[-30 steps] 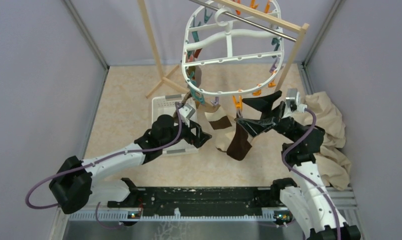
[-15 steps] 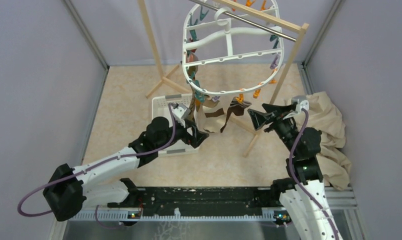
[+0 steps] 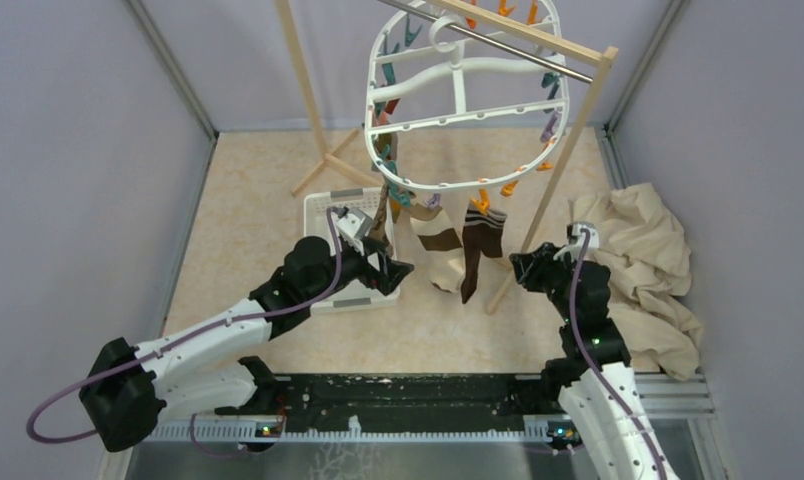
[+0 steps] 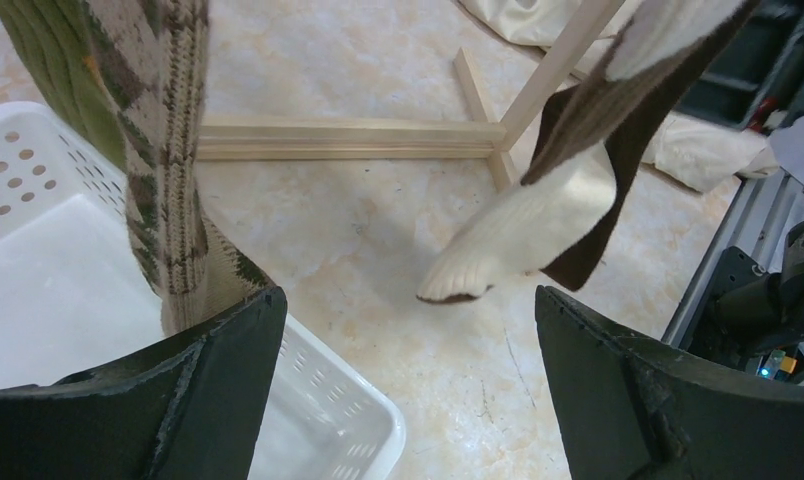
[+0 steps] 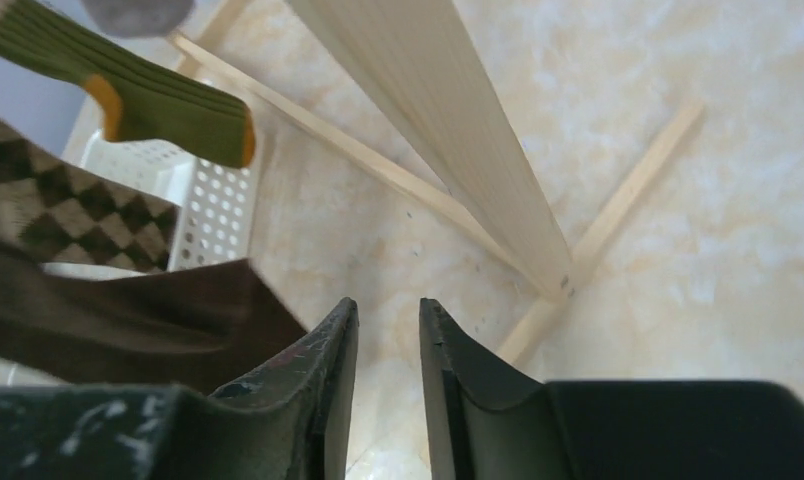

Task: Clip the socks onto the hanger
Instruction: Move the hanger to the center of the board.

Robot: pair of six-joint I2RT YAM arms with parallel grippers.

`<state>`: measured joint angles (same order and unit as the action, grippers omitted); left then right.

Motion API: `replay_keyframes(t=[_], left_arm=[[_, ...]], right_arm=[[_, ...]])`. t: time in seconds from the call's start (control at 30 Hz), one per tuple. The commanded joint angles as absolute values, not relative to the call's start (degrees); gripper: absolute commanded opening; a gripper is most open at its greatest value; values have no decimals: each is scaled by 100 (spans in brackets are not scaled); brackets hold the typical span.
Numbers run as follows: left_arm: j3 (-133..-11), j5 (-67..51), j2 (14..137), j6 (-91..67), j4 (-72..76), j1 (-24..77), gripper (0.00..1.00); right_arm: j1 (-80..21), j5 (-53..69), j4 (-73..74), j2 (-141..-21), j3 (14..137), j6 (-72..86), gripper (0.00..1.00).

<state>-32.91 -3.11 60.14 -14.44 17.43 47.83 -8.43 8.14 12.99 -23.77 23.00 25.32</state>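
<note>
The white oval hanger hangs from the rack bar. Several socks are pegged along its near rim: a brown-and-cream one, a dark brown one, and argyle and green ones at the left. My left gripper is wide open and empty above the basket corner, the argyle sock dangling by its left finger and the cream toe ahead. My right gripper sits low by the rack post. Its jaws stand a narrow gap apart with nothing between them, beside the dark brown sock.
A white perforated basket lies on the floor under the left gripper. The wooden rack's post and floor feet stand right by the right gripper. A big beige cloth is heaped at the right wall.
My right gripper drew back and down from the dark brown sock, and its jaws narrowed. The sock hangs from a peg. The left arm pulled back slightly.
</note>
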Motion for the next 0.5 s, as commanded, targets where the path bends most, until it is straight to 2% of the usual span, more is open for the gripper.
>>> replay_keyframes(t=[0.0,0.13,0.4,0.47], left_arm=[[-3283,-258,5829,-1513,1736,4806,99],[-3355,-358,5900,-1476,1697,4800,99],[-3349,-325,5827,-1424,1661,4800,99],[-3334,-352,5842,-1419,1680,4799,99]], right_arm=[[-809,538,1028,-2404,1845,3306,26],[-809,563,449,-2747,1360,3560,20],[-816,288,-720,-3714,929,3954,0],[-809,84,-955,-3851,866,4084,0]])
